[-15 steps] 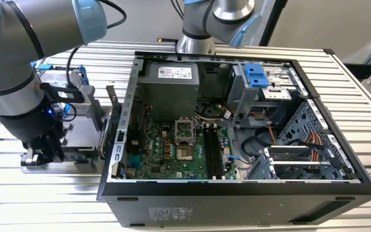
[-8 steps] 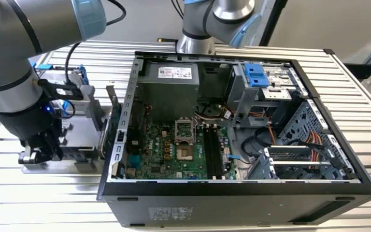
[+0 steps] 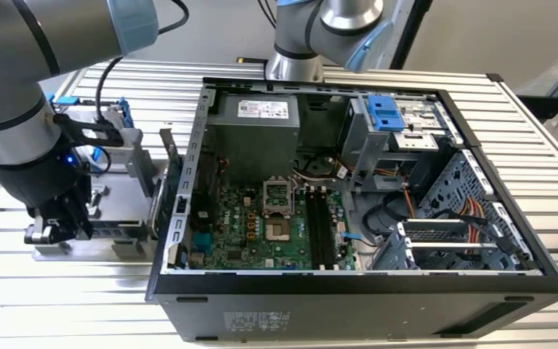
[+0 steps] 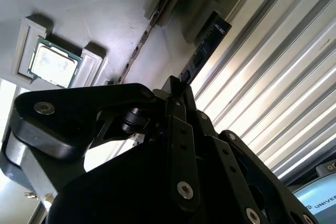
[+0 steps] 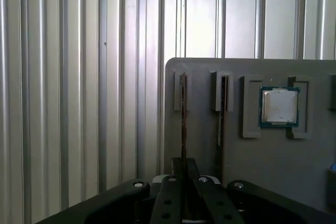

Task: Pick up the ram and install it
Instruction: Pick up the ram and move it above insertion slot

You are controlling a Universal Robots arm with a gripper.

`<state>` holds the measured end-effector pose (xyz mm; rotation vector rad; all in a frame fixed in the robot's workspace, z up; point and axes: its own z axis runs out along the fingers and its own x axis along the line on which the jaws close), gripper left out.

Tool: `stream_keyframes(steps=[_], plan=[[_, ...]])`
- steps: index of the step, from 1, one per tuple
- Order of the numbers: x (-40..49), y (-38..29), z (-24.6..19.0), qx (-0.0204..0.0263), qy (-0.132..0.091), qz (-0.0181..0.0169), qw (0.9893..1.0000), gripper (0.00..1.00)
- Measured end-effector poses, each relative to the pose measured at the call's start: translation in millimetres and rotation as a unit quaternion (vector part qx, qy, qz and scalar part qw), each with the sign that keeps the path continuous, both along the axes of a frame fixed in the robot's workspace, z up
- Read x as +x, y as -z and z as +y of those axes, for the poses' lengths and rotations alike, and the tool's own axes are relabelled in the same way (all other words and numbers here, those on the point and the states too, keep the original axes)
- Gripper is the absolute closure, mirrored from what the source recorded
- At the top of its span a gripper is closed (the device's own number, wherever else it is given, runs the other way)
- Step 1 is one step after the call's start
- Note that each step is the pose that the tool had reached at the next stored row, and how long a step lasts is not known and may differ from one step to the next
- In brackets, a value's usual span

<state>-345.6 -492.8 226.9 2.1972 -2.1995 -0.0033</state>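
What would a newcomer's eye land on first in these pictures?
The open computer case in the middle of the exterior view, its motherboard bared. At that view's left, the arm's hand hangs low over a grey tray. In the first wrist view the hand grips a ram held on edge over a tray slot, a silver CPU pocketed nearby.
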Motion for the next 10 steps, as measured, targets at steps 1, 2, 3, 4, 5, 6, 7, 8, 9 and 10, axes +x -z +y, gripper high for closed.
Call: stream_keyframes(steps=[1,2,3,4,5,6,7,8,9,10], plan=[[0.0,-0.9,0.0,0.0000,0.000,0.0000,1.0000,1.00],[-0.1,-1.8,0.0,0.0000,0.000,0.0000,1.0000,1.00],[-0.1,-2.6,0.0,0.0000,0.000,0.0000,1.0000,1.00],[-0.1,-3.4,0.0,0.0001,0.000,0.0000,1.0000,1.00],[-0.2,-4.2,0.0,0.0000,0.000,0.0000,1.0000,1.00],[-0.2,-4.9,0.0,0.0000,0.000,0.0000,1.0000,1.00],[-0.2,-5.5,0.0,0.0000,0.001,0.0000,1.0000,1.00],[-0.2,-6.1,0.0,0.0001,0.002,0.0000,1.0000,1.00],[-0.2,-6.6,0.0,0.0001,0.002,0.0000,1.0000,1.00],[-0.2,-7.1,0.0,0.0001,0.003,0.0000,1.0000,1.00]])
